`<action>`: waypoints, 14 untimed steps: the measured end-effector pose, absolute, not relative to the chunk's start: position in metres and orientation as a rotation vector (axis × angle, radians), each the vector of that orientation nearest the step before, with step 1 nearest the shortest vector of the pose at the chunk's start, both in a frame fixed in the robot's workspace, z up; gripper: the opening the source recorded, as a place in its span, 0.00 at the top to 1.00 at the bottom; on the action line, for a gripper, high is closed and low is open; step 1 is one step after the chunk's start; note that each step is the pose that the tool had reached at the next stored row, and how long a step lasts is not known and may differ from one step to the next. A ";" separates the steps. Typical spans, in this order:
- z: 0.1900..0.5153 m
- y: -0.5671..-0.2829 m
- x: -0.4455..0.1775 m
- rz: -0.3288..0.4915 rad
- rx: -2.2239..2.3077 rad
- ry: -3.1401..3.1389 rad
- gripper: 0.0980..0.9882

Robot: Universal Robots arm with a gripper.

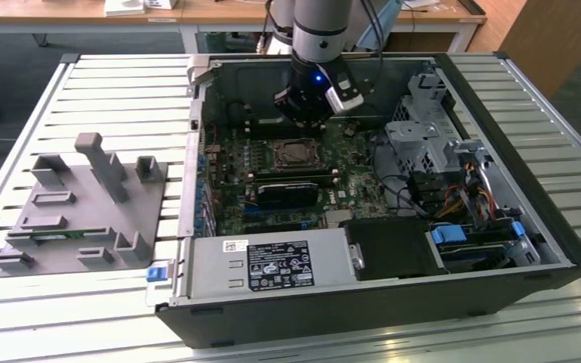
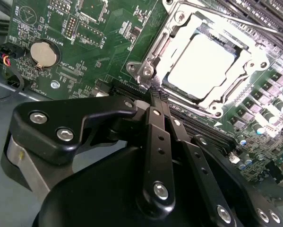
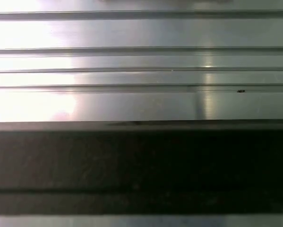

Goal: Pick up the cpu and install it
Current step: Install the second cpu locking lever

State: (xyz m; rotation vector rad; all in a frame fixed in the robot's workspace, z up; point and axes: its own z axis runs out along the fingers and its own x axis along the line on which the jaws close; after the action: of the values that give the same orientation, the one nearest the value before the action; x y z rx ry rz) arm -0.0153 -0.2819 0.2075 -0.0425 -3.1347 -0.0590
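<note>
**CPU seated in socket; end effector closed and empty above the board**

Status. In the exterior view the arm hangs inside the open case (image 1: 563, 249), which lies on its side on the slatted bench (image 1: 119, 91). The end effector (image 1: 306, 117) is above the motherboard (image 1: 270, 189), just behind the socket (image 1: 293, 153).

CPU location. In the second wrist view the cpu (image 2: 202, 66) lies flat inside the socket frame (image 2: 179, 28), its bright metal top facing up. It appears level with the frame. The finger tips are just beside the near edge of the frame, not on the chip.

End effector state. In the second wrist view the end effector (image 2: 155, 92) has its fingers (image 2: 150, 142) drawn together, tip against tip, with nothing between them.

Step in hand. By judgement, the placement is done: the chip is in the socket and no longer gripped. Whether the retention frame is latched cannot be told.

Next move requirements. Any further contact calls for a light, vertical approach, since the chip sits over fine contacts. Clearance from the memory slots (image 2: 254, 14) beside the socket must be kept.

The grey fixture (image 1: 79, 212) stands on the bench, close beside the case.
</note>
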 end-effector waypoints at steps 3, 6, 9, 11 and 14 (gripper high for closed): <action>0.207 -0.283 -0.015 -0.059 -0.043 -3.135 0.99; 0.207 -0.285 -0.015 -0.059 -0.043 -3.135 0.99; 0.207 -0.287 -0.015 -0.059 -0.043 -3.135 0.99; 0.207 -0.289 -0.015 -0.059 -0.043 -3.135 0.99; 0.210 -0.290 -0.016 -0.059 -0.043 -3.135 0.99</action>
State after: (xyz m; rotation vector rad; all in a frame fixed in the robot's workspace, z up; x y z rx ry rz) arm -0.0156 -0.2897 0.2096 -0.0429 -3.1348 -0.0593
